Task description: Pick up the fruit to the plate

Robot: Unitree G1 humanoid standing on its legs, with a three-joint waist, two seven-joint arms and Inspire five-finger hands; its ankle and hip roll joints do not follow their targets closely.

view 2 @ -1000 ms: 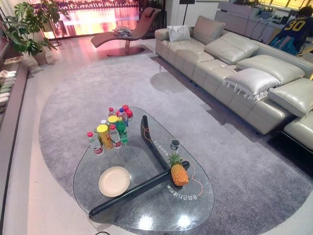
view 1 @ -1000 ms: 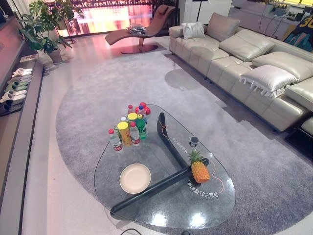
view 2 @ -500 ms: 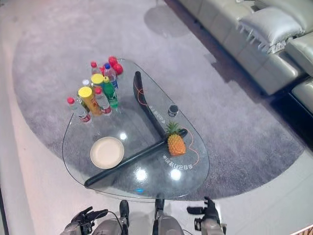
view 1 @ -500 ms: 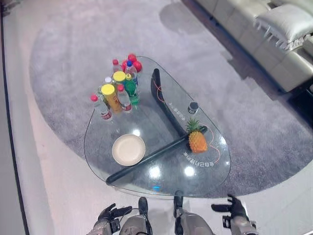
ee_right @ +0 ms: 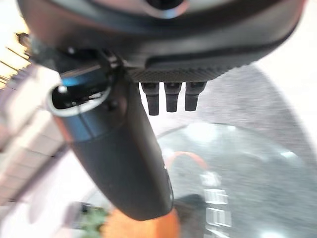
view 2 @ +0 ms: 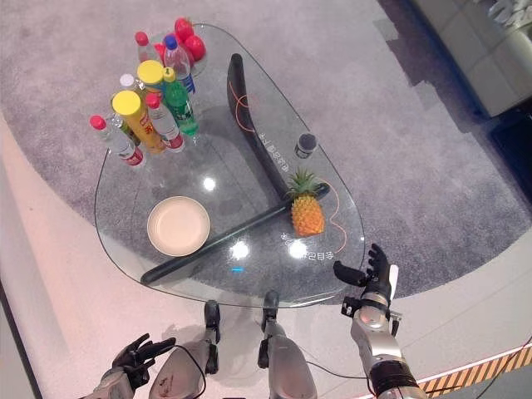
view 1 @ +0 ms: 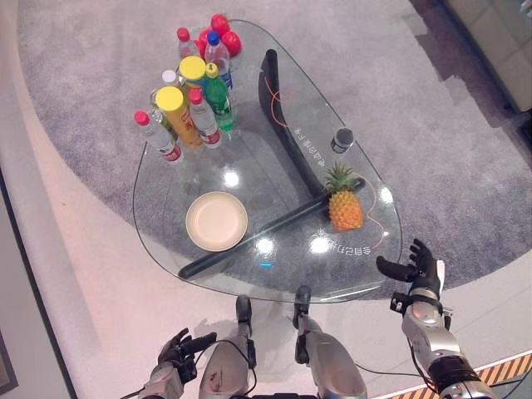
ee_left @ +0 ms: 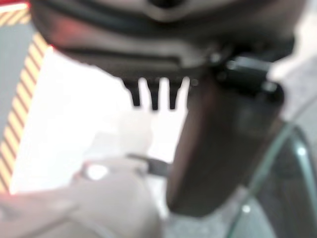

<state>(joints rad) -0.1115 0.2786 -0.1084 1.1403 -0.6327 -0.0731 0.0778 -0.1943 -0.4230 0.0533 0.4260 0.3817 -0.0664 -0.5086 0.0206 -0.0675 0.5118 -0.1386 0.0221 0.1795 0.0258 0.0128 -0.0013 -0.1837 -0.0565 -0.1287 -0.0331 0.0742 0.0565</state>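
Left eye view: the pineapple (view 1: 346, 208) was found upright on the glass coffee table (view 1: 366, 274), well apart from the cream plate (view 1: 216, 221). Bottles (view 1: 193, 108) were grouped at the far end. The right hand (view 1: 418, 271) was held beside the table's near edge, fingers spread, empty. The left hand (view 1: 176, 349) was seen low, fingers relaxed, empty.

Right wrist view: the pineapple (ee_right: 148, 225) was seen past the thumb.

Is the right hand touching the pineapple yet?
Apart. The left eye view shows the right hand open beyond the glass table's near edge, bare glass between it and the pineapple.
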